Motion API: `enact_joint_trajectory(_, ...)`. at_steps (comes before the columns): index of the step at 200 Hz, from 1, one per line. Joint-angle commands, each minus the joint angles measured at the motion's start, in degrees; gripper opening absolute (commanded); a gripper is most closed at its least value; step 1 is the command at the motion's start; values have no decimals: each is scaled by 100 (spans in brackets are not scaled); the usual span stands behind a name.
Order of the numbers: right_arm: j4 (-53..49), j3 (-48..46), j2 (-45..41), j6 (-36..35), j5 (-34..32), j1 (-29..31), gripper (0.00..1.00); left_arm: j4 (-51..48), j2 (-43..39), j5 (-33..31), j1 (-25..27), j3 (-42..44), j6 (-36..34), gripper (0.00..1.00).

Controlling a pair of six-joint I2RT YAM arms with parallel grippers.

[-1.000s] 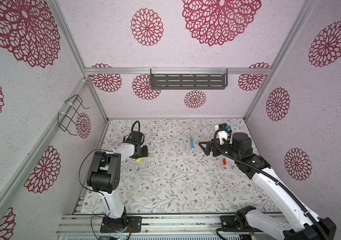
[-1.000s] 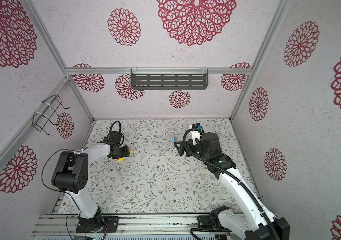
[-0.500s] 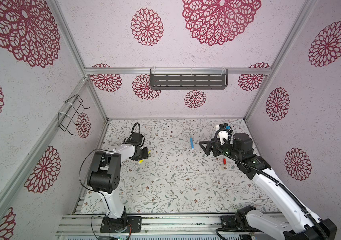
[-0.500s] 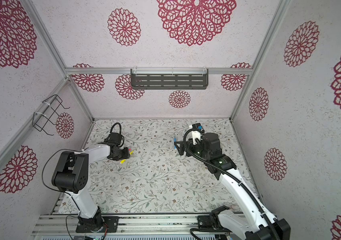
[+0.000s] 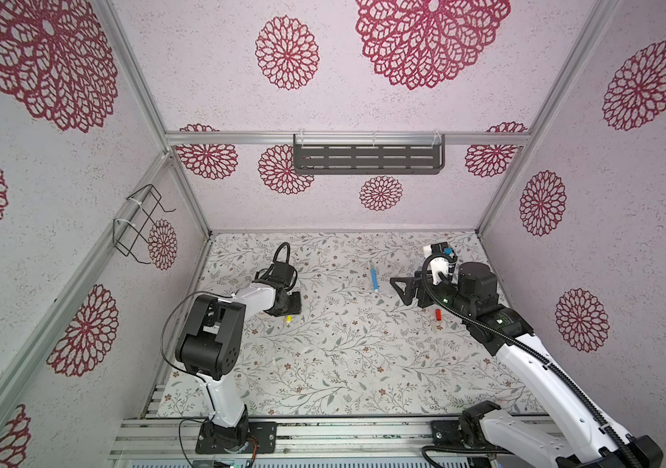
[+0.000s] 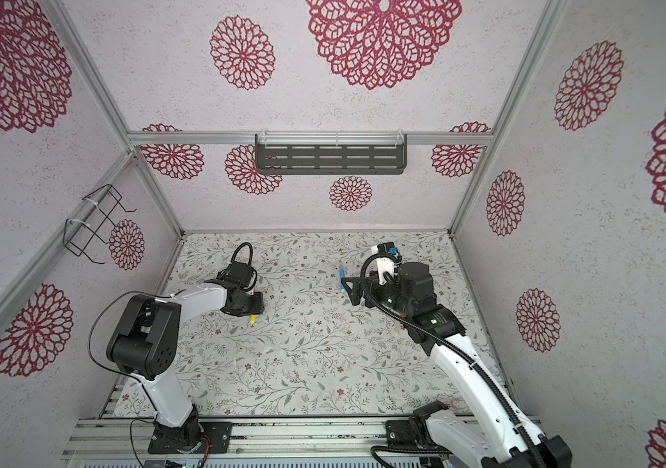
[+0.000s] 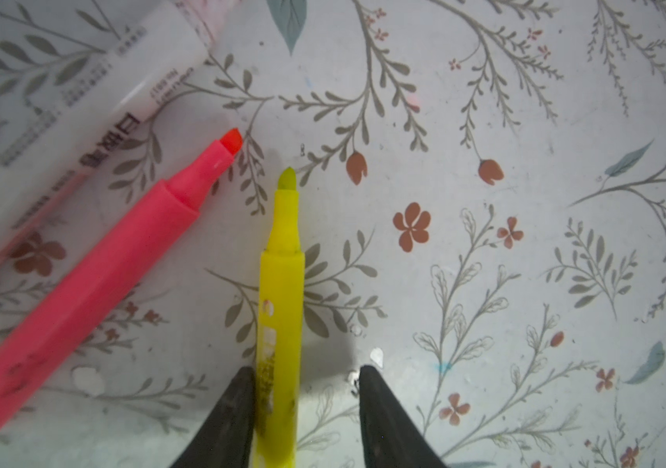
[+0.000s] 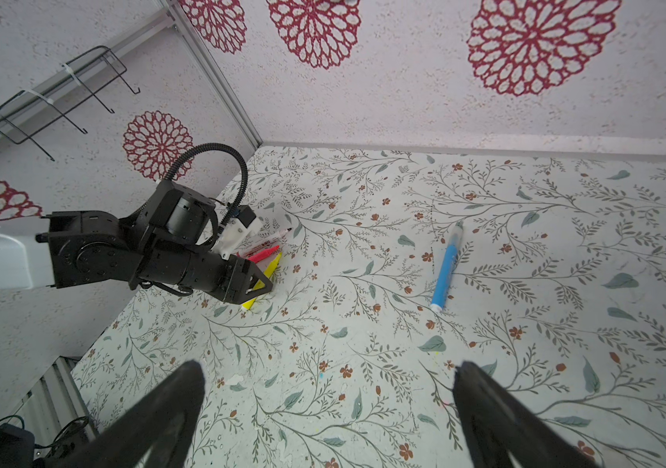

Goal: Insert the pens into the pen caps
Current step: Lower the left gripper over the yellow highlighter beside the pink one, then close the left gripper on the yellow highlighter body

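Left gripper (image 7: 305,370) has nudged the yellow pen (image 7: 280,291) to the right and dropped lower, jaws narrowing on it: one finger touching its barrel, the other just beside.

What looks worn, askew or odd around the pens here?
Mostly wear: the yellow pen has scuffed, smeared print, and the floral table cover has chipped white spots and ink flecks. The left hand straddles that pen off-centre, one finger against it, a gap beside the other. Nothing spilled.
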State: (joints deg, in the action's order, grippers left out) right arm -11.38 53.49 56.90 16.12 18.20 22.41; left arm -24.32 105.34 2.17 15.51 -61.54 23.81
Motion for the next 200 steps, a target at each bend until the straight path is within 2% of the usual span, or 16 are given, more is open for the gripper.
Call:
enact_joint_trajectory(1,162,-27,-172,-49,-45,-26,99,-360,-28,-101,31,151,31,43)
enact_joint_trajectory(82,118,-62,-218,-69,-115,-22,99,-662,2,-298,197,160,62,38)
enact_joint_trajectory(163,48,-17,-173,-33,-168,-22,99,-718,220,-203,217,117,-32,16)
enact_joint_trajectory(200,-11,34,-133,-34,-181,-22,99,-748,152,-173,222,90,-77,9)
